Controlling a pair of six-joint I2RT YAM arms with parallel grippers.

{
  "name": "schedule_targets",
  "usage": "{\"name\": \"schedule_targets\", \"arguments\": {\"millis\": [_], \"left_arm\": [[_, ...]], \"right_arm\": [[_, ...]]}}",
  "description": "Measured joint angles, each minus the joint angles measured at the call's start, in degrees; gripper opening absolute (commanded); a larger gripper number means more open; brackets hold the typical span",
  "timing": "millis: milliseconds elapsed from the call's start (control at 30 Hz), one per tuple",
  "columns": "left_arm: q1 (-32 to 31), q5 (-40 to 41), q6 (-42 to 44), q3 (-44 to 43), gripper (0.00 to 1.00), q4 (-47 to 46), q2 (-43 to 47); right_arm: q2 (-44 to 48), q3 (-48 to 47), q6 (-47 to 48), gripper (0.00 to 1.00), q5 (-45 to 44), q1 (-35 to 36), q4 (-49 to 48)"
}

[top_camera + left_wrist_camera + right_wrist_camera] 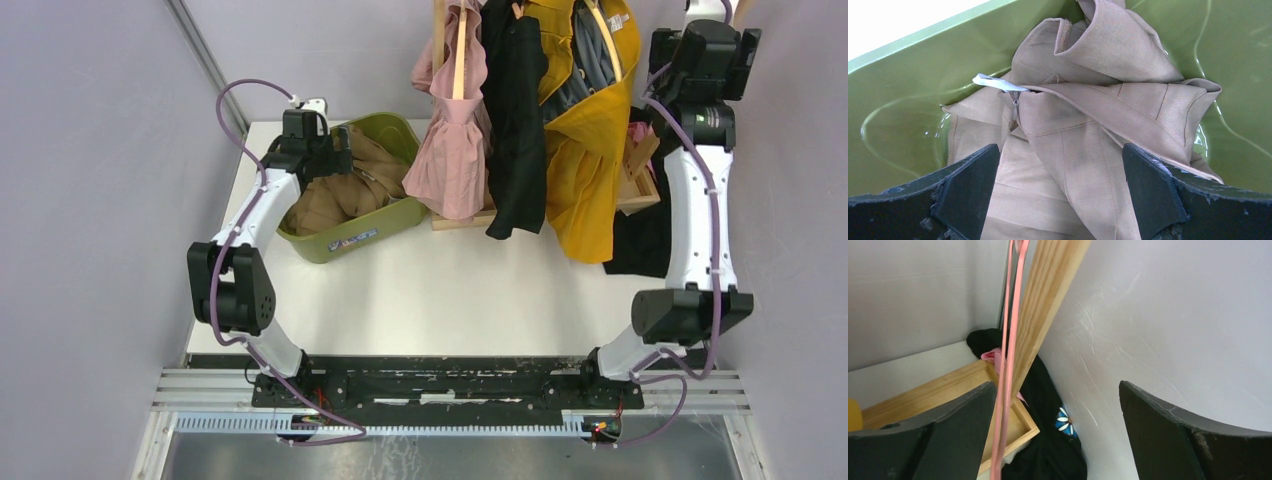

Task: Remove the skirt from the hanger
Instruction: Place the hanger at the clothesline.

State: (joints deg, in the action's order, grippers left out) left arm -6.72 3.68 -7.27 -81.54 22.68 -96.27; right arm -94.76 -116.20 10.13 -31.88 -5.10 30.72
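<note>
A tan skirt (1083, 125) lies crumpled in the green bin (908, 75), with a white label at its zip and no hanger on it. In the top view the skirt (345, 195) fills that bin (340, 243) at the back left. My left gripper (1060, 192) is open just above the skirt, a finger on each side of a fold, holding nothing; it also shows in the top view (335, 160). My right gripper (1055, 430) is open and empty, raised at the far right beside the rack's wooden post (1048, 300).
A wooden rack holds a pink garment (455, 150) on a wooden hanger (460, 50), a black one (515, 130) and a yellow one (585, 160). A pink strap (1008, 365) hangs by my right gripper's left finger. A black flowered cloth (1058, 440) lies against the right wall.
</note>
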Motion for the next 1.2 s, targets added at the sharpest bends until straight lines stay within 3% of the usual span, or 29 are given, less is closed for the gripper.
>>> {"name": "schedule_targets", "arguments": {"millis": [267,500,733,1200], "left_arm": [[0.0,0.7,2.3,0.0,0.99,0.1,0.4],[0.0,0.7,4.8,-3.7,0.99,3.2,0.4],[0.0,0.9,7.8,-11.4,0.99,5.7,0.3],[0.0,-0.9,8.5,-8.5,0.99,7.8,1.4]], "right_arm": [[13.8,7.5,1.7,1.0,5.2,5.1,0.5],[18.9,9.0,3.9,0.99,10.4,11.1,2.4],[18.6,9.1,4.9,1.0,15.5,14.4,4.6],[6.1,0.4,3.1,0.99,18.6,14.5,2.5]]}}
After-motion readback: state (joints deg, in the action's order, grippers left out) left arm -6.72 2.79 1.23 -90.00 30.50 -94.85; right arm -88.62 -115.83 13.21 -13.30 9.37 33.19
